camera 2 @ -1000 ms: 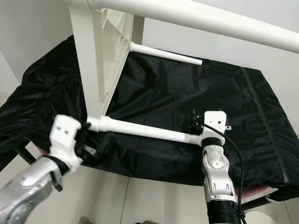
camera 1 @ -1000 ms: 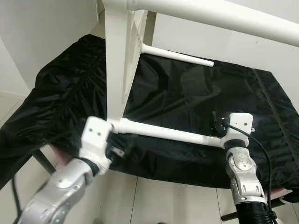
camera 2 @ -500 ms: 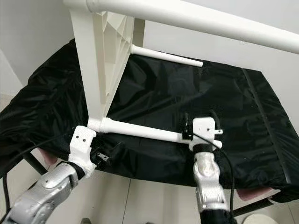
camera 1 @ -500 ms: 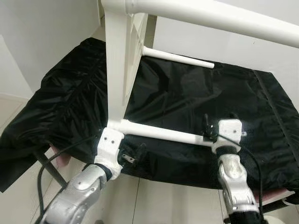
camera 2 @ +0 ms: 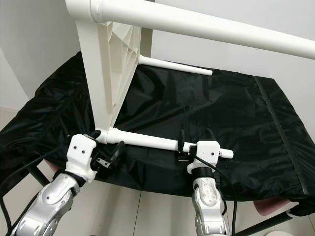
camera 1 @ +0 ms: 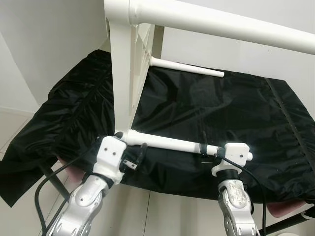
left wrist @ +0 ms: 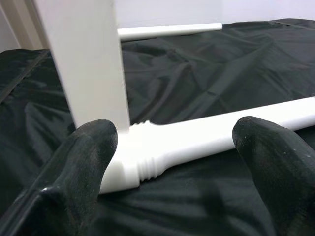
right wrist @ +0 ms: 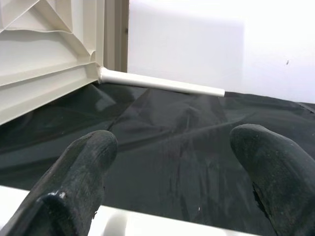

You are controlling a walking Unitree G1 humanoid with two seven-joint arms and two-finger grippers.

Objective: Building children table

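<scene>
The white children's table stands on its side on the black cloth, its ribbed top (camera 1: 126,73) upright. One white leg (camera 1: 167,143) runs along the cloth near the front edge, screwed into the lower corner. My left gripper (camera 1: 131,143) is open at that leg's threaded base (left wrist: 147,164), one finger on each side. My right gripper (camera 2: 195,142) is open astride the same leg close to its free end (camera 2: 227,154); in the right wrist view the leg (right wrist: 147,223) lies low between the fingers. A far leg (camera 1: 187,65) and an upper leg (camera 1: 221,24) stick out to the right.
The black cloth (camera 1: 231,103) covers a raised surface and hangs over its front edge (camera 1: 167,184). White walls stand close behind and to the left. Tiled floor (camera 1: 162,216) lies below. A black cable (camera 1: 49,182) loops by my left arm.
My left gripper has moved right and in to the leg's base. My right gripper has slid left along the leg, whose tip now pokes out past it. The view has shifted a little.
</scene>
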